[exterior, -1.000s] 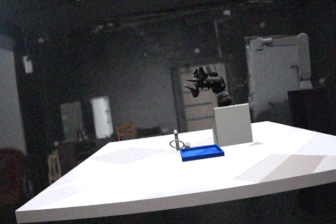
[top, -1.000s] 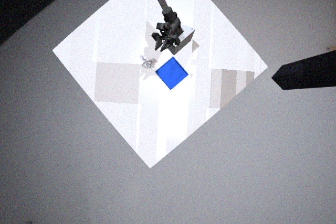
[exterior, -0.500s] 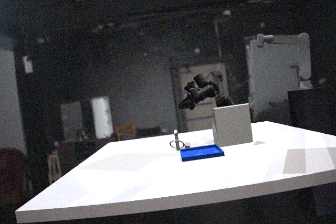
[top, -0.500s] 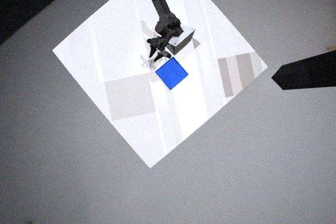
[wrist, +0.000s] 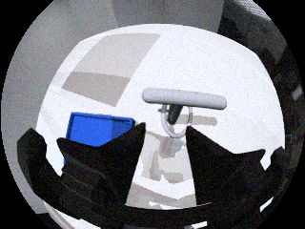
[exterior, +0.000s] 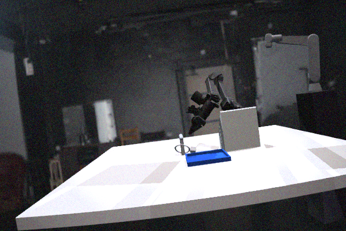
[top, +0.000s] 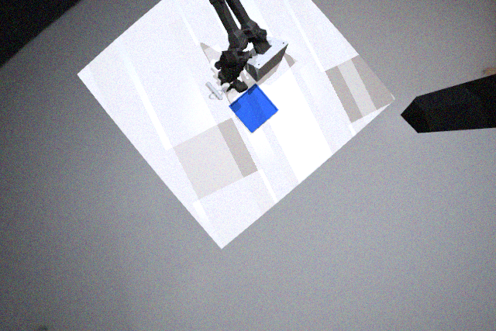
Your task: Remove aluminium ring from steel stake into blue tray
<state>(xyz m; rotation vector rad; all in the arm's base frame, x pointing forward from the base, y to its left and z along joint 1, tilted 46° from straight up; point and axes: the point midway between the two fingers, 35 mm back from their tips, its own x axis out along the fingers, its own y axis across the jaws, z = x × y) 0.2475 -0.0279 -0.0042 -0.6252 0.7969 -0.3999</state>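
Observation:
The steel stake's pale cross-bar [top: 213, 90] [exterior: 180, 136] [wrist: 184, 98] sits on top of its dark upright post [exterior: 182, 150] [wrist: 175, 114]. The thin ring [exterior: 175, 148] [wrist: 177, 136] is around the post, low down and under the cross-bar. Its grey tab [exterior: 192, 149] [wrist: 169, 147] sticks out on the side toward the arm. My gripper [exterior: 190, 132] [wrist: 166, 128] is open with nothing between the fingers. It points down at a slant, above the table and short of the stake on the arm side. The blue tray [top: 254, 112] [exterior: 208, 162] [wrist: 91, 129] is empty and lies beside the stake.
The box-shaped arm base [top: 269, 62] [exterior: 240, 129] stands behind the tray. The white table [top: 224, 218] [exterior: 134, 195] carries tan and pale shaded patches. A large dark shape [top: 452, 105] reaches in from the right in the top view.

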